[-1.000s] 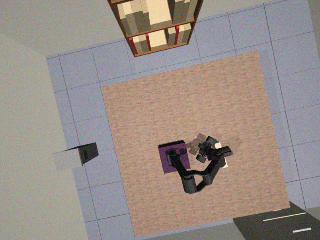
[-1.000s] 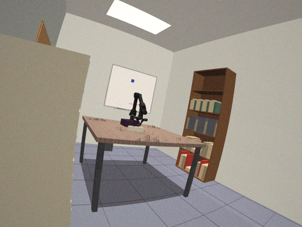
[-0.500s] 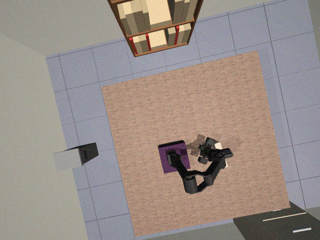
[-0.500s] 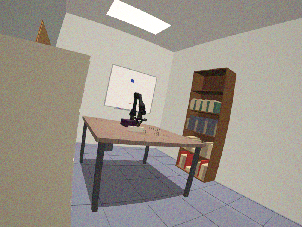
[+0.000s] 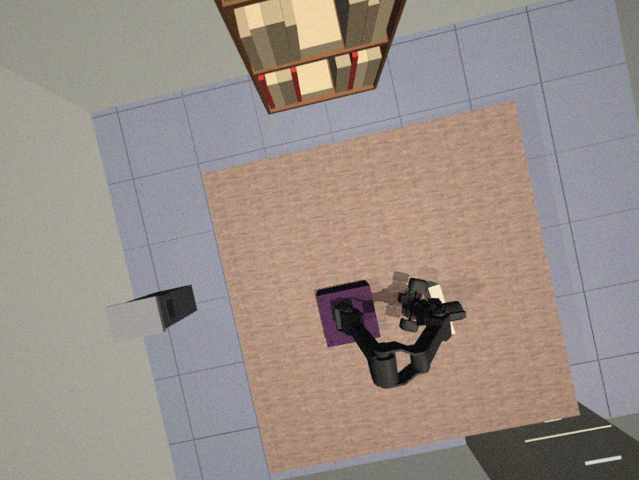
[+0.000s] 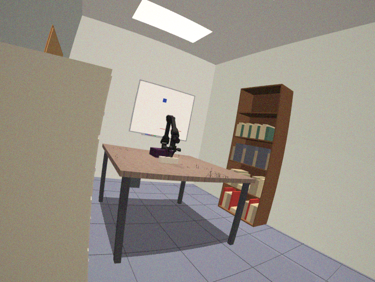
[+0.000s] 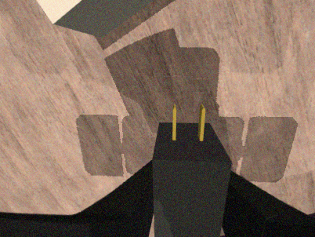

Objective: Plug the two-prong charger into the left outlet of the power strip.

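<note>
My gripper is shut on the dark charger, a finger on each side of its body. The two yellow prongs stick out of its front face, parallel, away from the gripper, with table surface beyond them. The power strip is a whitish block on the table, partly hidden by the arm in the top view. In the wrist view a corner of the strip shows at the top left, ahead and to the left of the prongs, apart from them. Its outlets are not visible.
The arm's purple base block sits on the wooden table, left of the strip in the top view. Arm shadows fall on the table around the prongs. A bookshelf stands on the floor beyond the table.
</note>
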`<state>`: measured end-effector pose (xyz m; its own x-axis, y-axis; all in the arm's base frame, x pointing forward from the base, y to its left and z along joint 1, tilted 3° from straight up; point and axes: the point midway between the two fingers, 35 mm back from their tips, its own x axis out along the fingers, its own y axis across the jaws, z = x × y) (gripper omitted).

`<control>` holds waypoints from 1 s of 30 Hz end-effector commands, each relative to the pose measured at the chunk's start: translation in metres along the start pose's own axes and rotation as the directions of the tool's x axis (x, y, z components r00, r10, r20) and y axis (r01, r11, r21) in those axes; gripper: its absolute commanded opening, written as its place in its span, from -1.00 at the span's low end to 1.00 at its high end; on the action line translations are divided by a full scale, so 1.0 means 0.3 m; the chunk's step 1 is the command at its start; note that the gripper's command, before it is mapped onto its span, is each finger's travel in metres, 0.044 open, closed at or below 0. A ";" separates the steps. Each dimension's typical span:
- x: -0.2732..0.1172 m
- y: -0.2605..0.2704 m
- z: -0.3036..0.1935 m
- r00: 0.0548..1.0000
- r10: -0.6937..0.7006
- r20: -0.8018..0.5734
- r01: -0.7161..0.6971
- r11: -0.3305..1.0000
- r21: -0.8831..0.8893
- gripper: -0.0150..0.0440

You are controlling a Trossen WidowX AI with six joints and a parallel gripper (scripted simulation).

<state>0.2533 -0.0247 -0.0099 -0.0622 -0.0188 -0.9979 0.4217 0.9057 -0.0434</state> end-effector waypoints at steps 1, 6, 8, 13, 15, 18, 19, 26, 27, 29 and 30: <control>0.008 -0.015 0.011 1.000 -0.007 0.003 0.007 0.999 -0.042 -0.49; 0.018 -0.031 0.021 1.000 -0.011 0.003 0.011 0.995 -0.097 -0.49; 0.022 -0.037 0.025 1.000 -0.012 0.003 0.013 0.993 -0.119 -0.49; 0.032 -0.054 0.034 1.000 -0.016 0.004 0.017 0.985 -0.174 -0.49; 0.036 -0.061 0.038 1.000 -0.018 0.004 0.018 0.981 -0.195 -0.49; 0.043 -0.071 0.043 1.000 -0.021 0.004 0.021 0.974 -0.228 -0.49; 0.045 -0.074 0.045 1.000 -0.021 0.004 0.022 0.971 -0.238 -0.49; 0.059 -0.098 0.057 1.000 -0.027 0.004 0.027 0.949 -0.313 -0.49; 0.061 -0.102 0.059 1.000 -0.028 0.004 0.028 0.946 -0.323 -0.49; 0.065 -0.109 0.062 1.000 -0.029 0.004 0.029 0.938 -0.344 -0.49; 0.067 -0.112 0.063 1.000 -0.030 0.004 0.030 0.935 -0.354 -0.49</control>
<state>0.2550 -0.0593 -0.0277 -0.0698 -0.0414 -0.9967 0.1027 0.9935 -0.0484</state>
